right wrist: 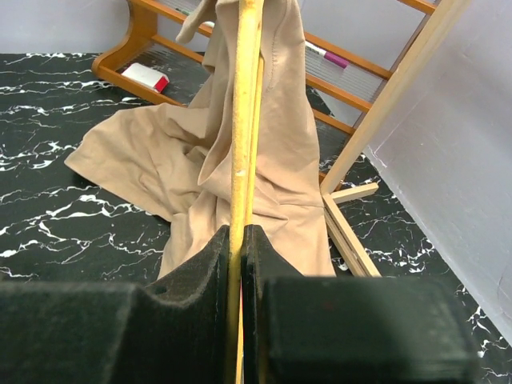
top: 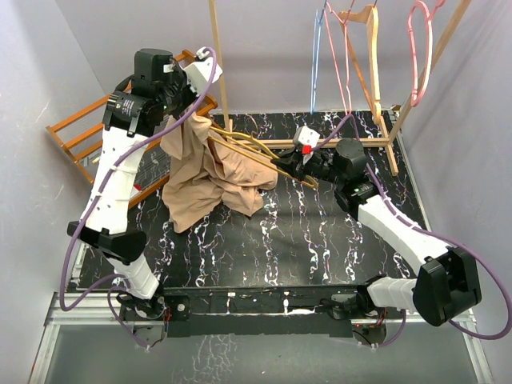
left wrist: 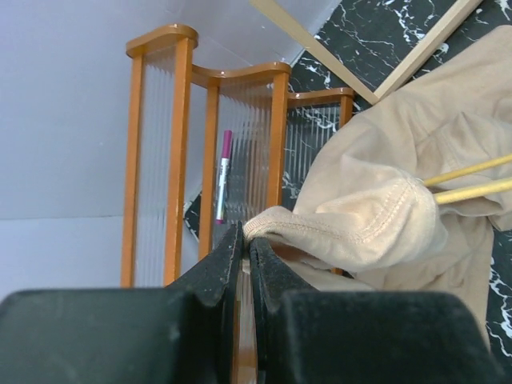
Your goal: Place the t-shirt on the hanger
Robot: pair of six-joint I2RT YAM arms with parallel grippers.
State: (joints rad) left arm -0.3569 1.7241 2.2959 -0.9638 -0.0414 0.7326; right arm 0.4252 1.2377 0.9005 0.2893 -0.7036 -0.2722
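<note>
The tan-beige t-shirt hangs from my left gripper and trails crumpled on the black marbled table. My left gripper is shut on a hemmed edge of the t-shirt, lifted at the back left. The mustard-yellow hanger lies nearly level, one end inside the fabric. My right gripper is shut on the hanger's other end. In the right wrist view the hanger runs straight up from between my right gripper jaws into the t-shirt. Two hanger rods poke out of the cloth.
An orange wooden rack leans at the back left, with a purple marker and a red-white object on it. A light wooden stand at the back right carries pink, blue and wooden hangers. Its foot lies near the shirt.
</note>
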